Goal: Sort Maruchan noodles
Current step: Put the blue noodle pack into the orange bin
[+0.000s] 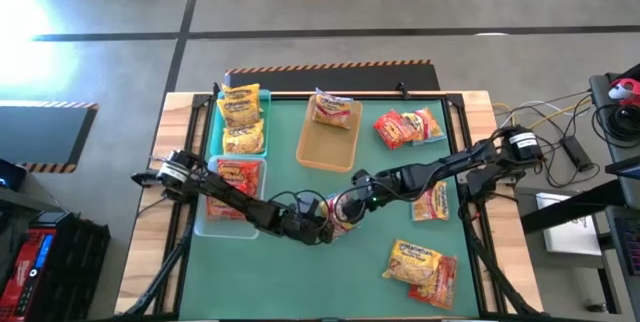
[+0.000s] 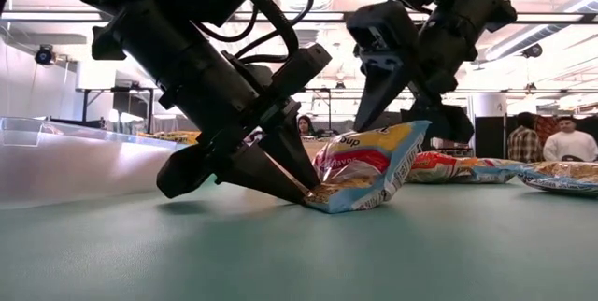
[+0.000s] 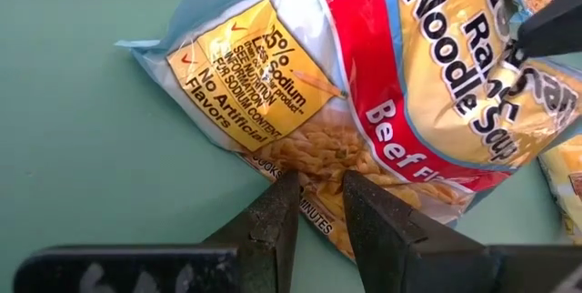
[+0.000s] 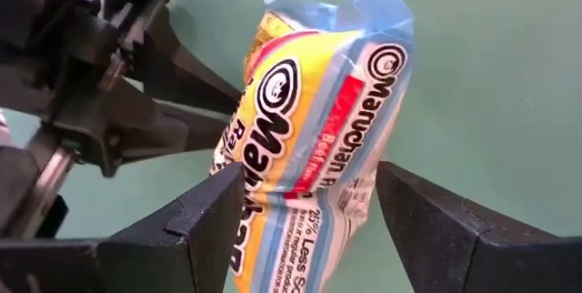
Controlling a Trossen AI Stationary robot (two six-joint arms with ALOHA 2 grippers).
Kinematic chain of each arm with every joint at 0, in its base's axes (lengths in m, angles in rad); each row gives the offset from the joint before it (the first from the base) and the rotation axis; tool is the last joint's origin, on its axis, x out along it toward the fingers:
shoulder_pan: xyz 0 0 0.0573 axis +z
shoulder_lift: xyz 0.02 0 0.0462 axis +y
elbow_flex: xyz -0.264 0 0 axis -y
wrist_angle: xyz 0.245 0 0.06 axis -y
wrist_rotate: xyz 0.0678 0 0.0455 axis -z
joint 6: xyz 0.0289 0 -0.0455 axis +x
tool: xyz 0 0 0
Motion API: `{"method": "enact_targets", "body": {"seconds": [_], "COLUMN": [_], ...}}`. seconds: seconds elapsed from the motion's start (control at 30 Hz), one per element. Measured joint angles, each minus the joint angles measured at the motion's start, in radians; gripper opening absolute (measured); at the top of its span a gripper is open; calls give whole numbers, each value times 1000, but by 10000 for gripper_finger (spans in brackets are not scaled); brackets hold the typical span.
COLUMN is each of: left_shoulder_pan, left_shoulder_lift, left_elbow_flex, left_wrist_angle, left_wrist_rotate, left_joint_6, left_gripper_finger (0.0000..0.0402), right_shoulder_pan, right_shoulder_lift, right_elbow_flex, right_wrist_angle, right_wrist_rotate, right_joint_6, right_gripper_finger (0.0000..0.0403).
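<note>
At table [image 1: 300,272] centre, left claw [image 2: 304,192] pinches the noodle packet [image 2: 364,165] by its lower edge, propped upright; right claw [image 4: 309,202] straddles it, open. Handover underway; next, carry to a tray.

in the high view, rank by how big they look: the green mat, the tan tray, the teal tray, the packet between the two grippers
1. green mat, by far the largest
2. tan tray and teal tray: they look about alike, so I would not rank them
3. packet between the grippers, the smallest, though partly hidden by the left gripper and right gripper
</note>
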Motion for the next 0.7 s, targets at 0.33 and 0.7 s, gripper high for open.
{"method": "enact_targets", "body": {"seconds": [0.33, 0.7], "left_shoulder_pan": [5, 6], "left_shoulder_lift": [0, 0], "left_elbow_flex": [1, -1], "left_wrist_angle": [2, 1], "left_wrist_rotate": [0, 0], "left_joint_6": [12, 20], "left_gripper_finger": [74, 74], "right_shoulder_pan": [-27, -36], "right_shoulder_lift": [33, 71], "right_elbow_flex": [-6, -6], "right_wrist_angle": [63, 110], "right_wrist_rotate": [-1, 16], "right_joint_6": [-11, -9], "right_gripper_finger": [258, 285]}}
